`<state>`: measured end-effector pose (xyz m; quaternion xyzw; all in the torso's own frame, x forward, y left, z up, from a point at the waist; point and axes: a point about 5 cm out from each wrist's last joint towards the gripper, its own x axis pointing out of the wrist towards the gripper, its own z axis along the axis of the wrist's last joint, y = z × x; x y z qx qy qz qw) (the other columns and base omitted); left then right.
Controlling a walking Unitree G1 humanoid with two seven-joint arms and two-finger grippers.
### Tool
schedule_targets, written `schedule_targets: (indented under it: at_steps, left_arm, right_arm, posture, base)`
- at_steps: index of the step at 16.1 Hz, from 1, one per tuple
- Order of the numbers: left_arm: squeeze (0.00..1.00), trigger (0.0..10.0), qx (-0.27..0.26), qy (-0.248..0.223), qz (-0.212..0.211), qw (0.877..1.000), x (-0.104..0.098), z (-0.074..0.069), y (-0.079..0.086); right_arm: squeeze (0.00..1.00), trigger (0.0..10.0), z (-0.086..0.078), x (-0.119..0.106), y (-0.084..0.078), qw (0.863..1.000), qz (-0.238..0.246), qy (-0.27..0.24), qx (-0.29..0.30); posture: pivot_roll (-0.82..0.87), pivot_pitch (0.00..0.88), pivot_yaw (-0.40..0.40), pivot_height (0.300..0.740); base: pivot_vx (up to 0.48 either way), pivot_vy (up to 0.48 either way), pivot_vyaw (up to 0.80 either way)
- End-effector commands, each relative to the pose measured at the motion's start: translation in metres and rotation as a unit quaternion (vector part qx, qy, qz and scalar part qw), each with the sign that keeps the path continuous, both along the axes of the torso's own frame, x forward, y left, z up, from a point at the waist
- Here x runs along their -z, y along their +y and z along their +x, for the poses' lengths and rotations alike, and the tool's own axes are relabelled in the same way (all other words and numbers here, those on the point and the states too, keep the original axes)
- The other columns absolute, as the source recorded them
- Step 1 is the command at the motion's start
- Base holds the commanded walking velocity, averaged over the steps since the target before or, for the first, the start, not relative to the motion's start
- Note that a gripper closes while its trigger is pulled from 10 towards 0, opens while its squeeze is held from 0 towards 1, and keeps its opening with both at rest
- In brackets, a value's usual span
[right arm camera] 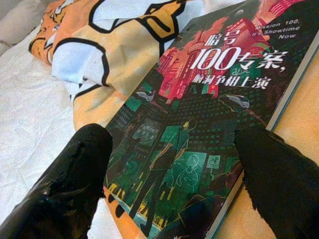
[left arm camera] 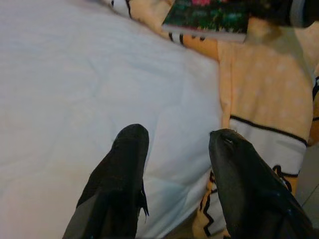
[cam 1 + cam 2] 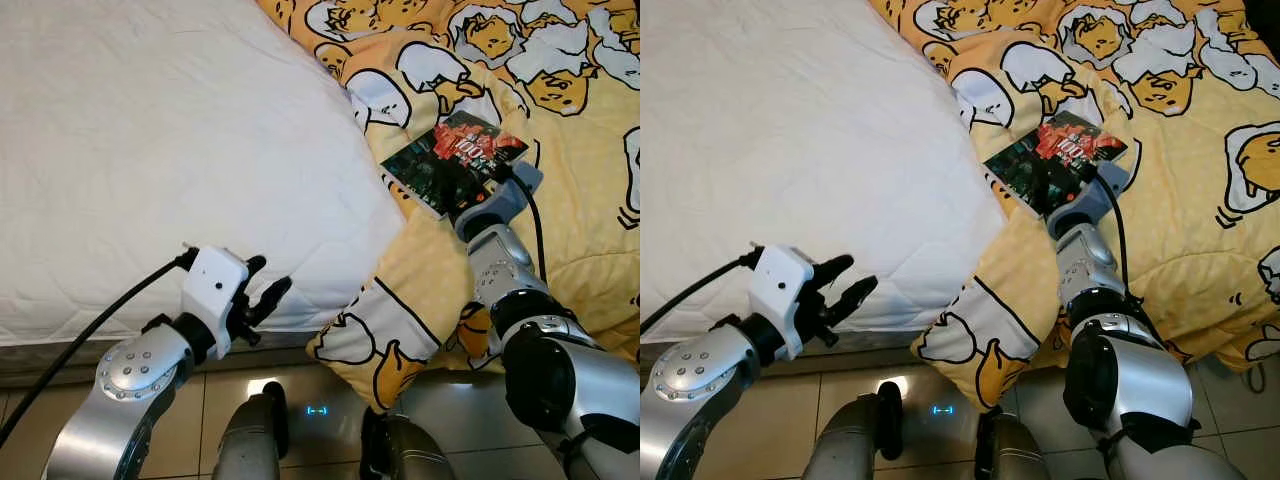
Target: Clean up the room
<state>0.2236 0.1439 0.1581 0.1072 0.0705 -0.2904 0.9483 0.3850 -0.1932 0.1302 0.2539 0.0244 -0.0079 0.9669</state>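
A book (image 3: 455,158) with a dark green and red cover lies flat on the yellow cartoon-print blanket (image 3: 590,190), near the blanket's edge beside the white mattress (image 3: 150,150). My right gripper (image 1: 169,144) is open right at the book's near end, and its two black fingers (image 1: 75,174) spread over the cover (image 1: 199,114). Whether they touch it I cannot tell. My left gripper (image 3: 268,278) hangs open at the mattress's front edge, well left of the book, with nothing between its fingers (image 2: 124,169).
The blanket's corner (image 3: 375,340) droops over the bed's front edge towards the tiled floor (image 3: 320,400). My own legs (image 3: 250,440) stand close against the bed. A black cable (image 3: 90,325) trails from the left wrist.
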Motion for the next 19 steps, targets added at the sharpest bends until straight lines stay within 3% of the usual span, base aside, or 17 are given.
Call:
schedule_targets:
  at_steps: [1,5,9,16,19]
  left_arm:
    - [0.00,10.0,0.015,0.004,0.002,1.000,-0.002,-0.004,-0.003]
    - [0.00,10.0,0.017,0.006,0.006,1.000,-0.001,-0.005,-0.003]
    - [0.00,10.0,0.019,0.006,0.006,1.000,-0.002,-0.005,-0.004]
    - [0.00,10.0,0.026,0.008,0.010,1.000,-0.002,-0.005,-0.005]
    - [0.00,10.0,0.026,0.011,0.012,1.000,-0.001,-0.006,-0.004]
  right_arm:
    - [0.00,10.0,-0.001,0.006,-0.001,1.000,0.013,0.021,0.005]
    - [0.00,10.0,-0.004,0.013,-0.005,0.999,0.014,0.035,0.022]
    - [0.00,10.0,-0.005,0.004,-0.019,0.997,0.040,-0.004,0.058]
    - [0.00,10.0,-0.008,0.014,-0.016,0.999,0.024,0.019,0.032]
    - [0.00,10.0,-0.010,0.021,-0.012,0.998,0.038,0.047,0.016]
  posture:
    - [0.27,0.320,0.001,0.740]
    - [0.27,0.320,0.002,0.740]
    - [0.26,0.315,0.006,0.740]
    - [0.27,0.318,0.012,0.740]
    - [0.27,0.320,0.011,0.740]
  base:
    - [0.000,0.000,0.00]
    - [0.000,0.000,0.00]
    - [0.000,0.000,0.00]
    - [0.000,0.000,0.00]
    - [0.000,0.000,0.00]
